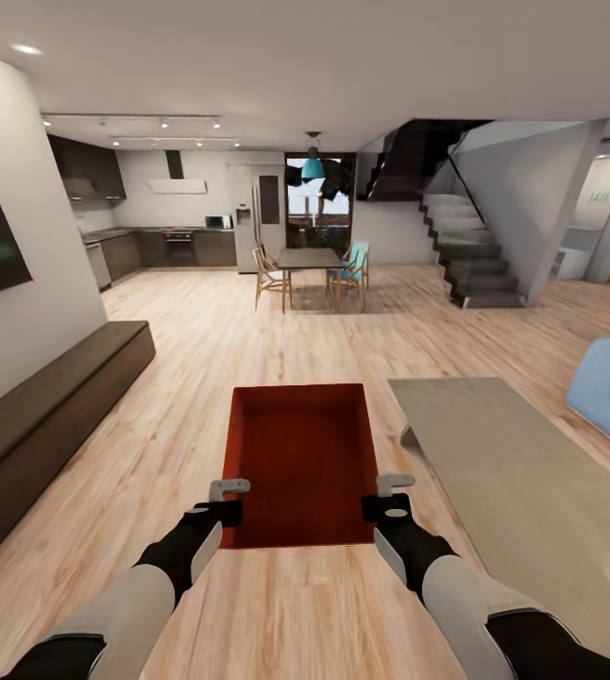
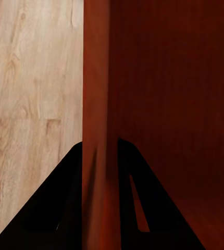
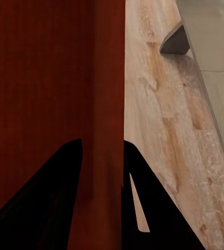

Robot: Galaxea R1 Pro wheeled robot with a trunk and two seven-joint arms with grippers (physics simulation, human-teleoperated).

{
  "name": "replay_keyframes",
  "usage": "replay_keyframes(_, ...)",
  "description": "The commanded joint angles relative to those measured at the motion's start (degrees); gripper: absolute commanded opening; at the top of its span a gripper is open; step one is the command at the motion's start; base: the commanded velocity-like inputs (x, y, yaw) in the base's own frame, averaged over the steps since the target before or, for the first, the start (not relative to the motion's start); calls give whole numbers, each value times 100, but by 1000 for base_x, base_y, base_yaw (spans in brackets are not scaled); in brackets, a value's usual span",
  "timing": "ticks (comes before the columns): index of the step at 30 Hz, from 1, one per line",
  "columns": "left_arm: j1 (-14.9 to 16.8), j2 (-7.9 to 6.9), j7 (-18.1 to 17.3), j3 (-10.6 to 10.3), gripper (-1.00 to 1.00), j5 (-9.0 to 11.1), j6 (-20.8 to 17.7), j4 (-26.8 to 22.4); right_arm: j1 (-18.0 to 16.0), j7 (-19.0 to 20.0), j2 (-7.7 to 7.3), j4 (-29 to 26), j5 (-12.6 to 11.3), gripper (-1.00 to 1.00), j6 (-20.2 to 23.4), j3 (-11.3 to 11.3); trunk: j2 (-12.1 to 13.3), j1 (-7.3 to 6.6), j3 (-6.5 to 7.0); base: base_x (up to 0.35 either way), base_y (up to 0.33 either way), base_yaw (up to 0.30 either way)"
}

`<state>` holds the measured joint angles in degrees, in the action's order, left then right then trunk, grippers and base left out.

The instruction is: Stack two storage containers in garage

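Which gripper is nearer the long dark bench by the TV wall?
Left. The left gripper grips the storage container's wall on the side facing the bench; the right gripper grips the opposite wall, beside the grey table.

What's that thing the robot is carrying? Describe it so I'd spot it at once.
Find the light wood-plank floor between the long dark bench and the grey table. In front of the robot, between its two grippers, is a storage container: a red-orange rectangular box with low walls, open on top.
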<state>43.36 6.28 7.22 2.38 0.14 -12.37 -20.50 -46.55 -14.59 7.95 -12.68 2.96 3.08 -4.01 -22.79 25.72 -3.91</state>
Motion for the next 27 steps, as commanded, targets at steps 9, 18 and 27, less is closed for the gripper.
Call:
replay_keyframes(9, 6, -22, 17, -62, -100, 56, 314, -31, -4, -9, -83, 20, -120, -100, 26, -127, -13, 7, -13, 319, 0, 0)
replay_keyframes(18, 6, -22, 17, -62, -100, 56, 314, -33, -4, -9, -83, 20, -116, -100, 33, -127, -13, 7, -13, 319, 0, 0)
replay_keyframes(27, 6, -22, 17, -62, -100, 56, 314, -29, -4, -17, -83, 12, -120, -100, 26, -127, -13, 7, -13, 319, 0, 0)
